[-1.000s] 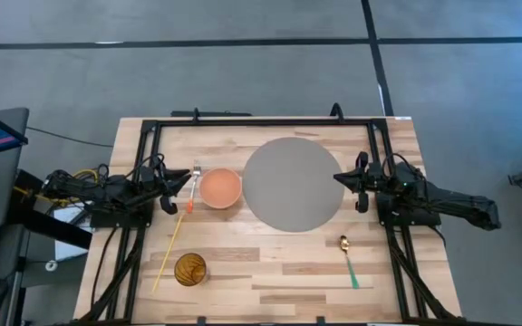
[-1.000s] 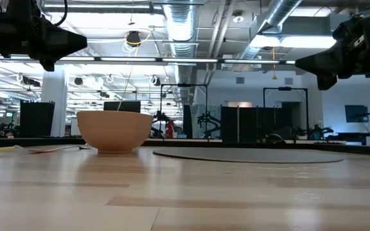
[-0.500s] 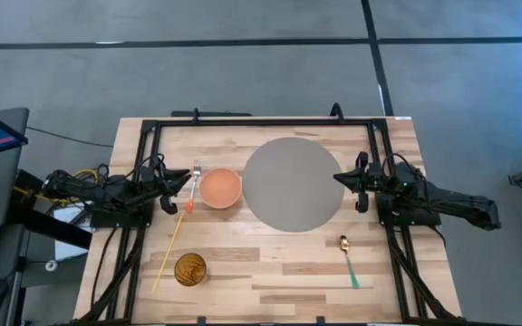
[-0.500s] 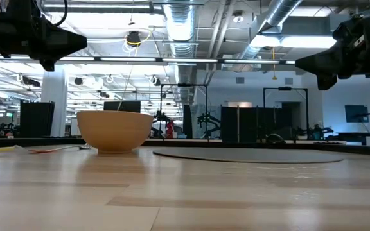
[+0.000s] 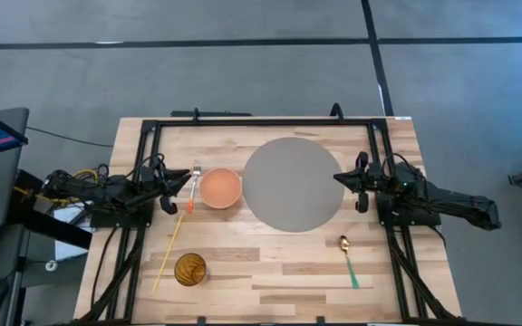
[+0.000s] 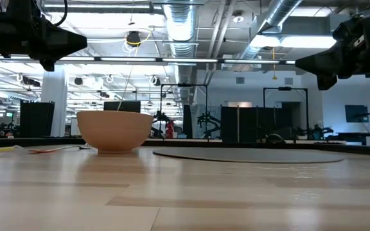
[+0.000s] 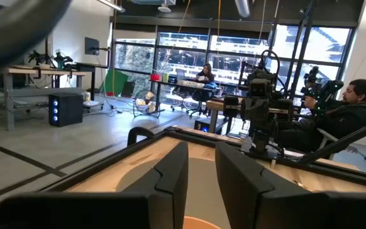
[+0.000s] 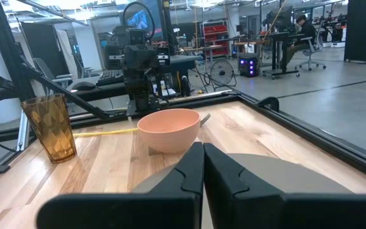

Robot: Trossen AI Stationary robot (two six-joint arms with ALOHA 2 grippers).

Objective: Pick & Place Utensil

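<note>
A spoon [image 5: 346, 259] with a gold bowl and a green handle lies flat on the wood near the table's near right. A fork [image 5: 191, 187] with an orange handle lies beside the peach bowl [image 5: 220, 187], on its left. My left gripper [image 5: 178, 186] hovers above the table just left of the fork, its fingers [image 7: 170, 172] a narrow gap apart. My right gripper [image 5: 339, 177] hovers at the right edge of the round grey mat [image 5: 293, 184], shut [image 8: 203, 166]. Neither touches anything.
An amber glass [image 5: 189, 269] stands near the near left edge, with a long yellow stick [image 5: 168, 258] lying beside it. A black frame [image 5: 261, 120] runs along the table's far and side edges. Bare wood lies between glass and spoon. A person [image 7: 351, 114] sits beyond the table.
</note>
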